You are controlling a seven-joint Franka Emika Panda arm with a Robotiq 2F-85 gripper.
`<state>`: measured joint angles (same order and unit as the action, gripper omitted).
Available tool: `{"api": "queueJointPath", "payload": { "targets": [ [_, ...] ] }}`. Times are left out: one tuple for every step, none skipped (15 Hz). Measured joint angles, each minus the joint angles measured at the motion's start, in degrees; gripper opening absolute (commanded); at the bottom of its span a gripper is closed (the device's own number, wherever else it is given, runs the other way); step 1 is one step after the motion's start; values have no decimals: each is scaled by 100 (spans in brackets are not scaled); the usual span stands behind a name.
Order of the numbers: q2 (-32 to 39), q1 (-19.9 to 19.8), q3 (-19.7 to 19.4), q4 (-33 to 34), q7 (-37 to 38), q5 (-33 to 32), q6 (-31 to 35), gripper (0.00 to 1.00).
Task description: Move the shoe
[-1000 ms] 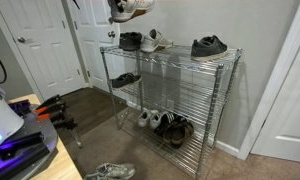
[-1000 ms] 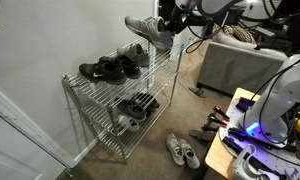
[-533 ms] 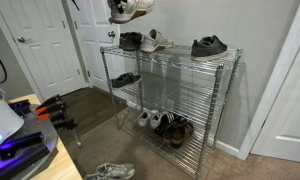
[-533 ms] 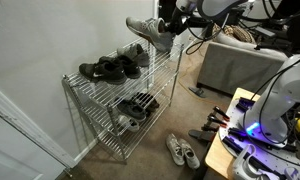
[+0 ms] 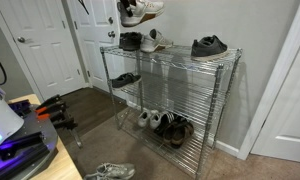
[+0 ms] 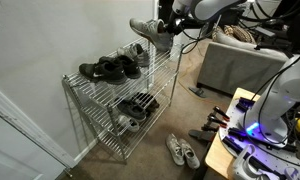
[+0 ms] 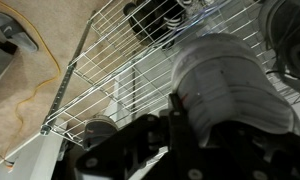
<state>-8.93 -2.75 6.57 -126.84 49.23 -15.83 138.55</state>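
The white and grey sneaker (image 5: 138, 9) hangs in the air above the top shelf of the wire shoe rack (image 5: 175, 57). It also shows in an exterior view (image 6: 148, 31), held at the rack's far end. My gripper (image 6: 166, 24) is shut on the sneaker. In the wrist view the sneaker (image 7: 225, 80) fills the frame right in front of my jaws (image 7: 180, 105), with the wire rack (image 7: 110, 60) below it.
Black shoes (image 5: 209, 46) and another pair (image 5: 130, 41) sit on the top shelf, with more shoes on lower shelves (image 5: 165, 124). A pair of sneakers (image 5: 110, 171) lies on the carpet. A grey sofa (image 6: 235, 60) stands beyond the rack. White doors (image 5: 40, 45) are behind.
The gripper has carried the sneaker a little along above the rack's top shelf; in one exterior view it has shifted slightly right.
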Motion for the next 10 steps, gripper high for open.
{"api": "queueJointPath", "payload": {
  "targets": [
    [170, -48, -20, 159, 139, -124, -15, 5],
    [351, -77, -54, 331, 245, -208, -39, 5],
    [528, -81, -99, 504, 351, -291, -76, 5],
    [688, -77, -138, 663, 430, -348, -122, 5],
    [844, -66, -175, 819, 505, -396, -173, 5],
    [989, -48, -212, 967, 564, -428, -228, 5],
    [1114, -17, -257, 1099, 613, -457, -287, 5],
    [1229, 23, -309, 1226, 653, -488, -350, 4],
    [1327, 65, -363, 1337, 685, -498, -401, 5],
    [1416, 100, -414, 1436, 716, -499, -453, 5]
  ]
}}
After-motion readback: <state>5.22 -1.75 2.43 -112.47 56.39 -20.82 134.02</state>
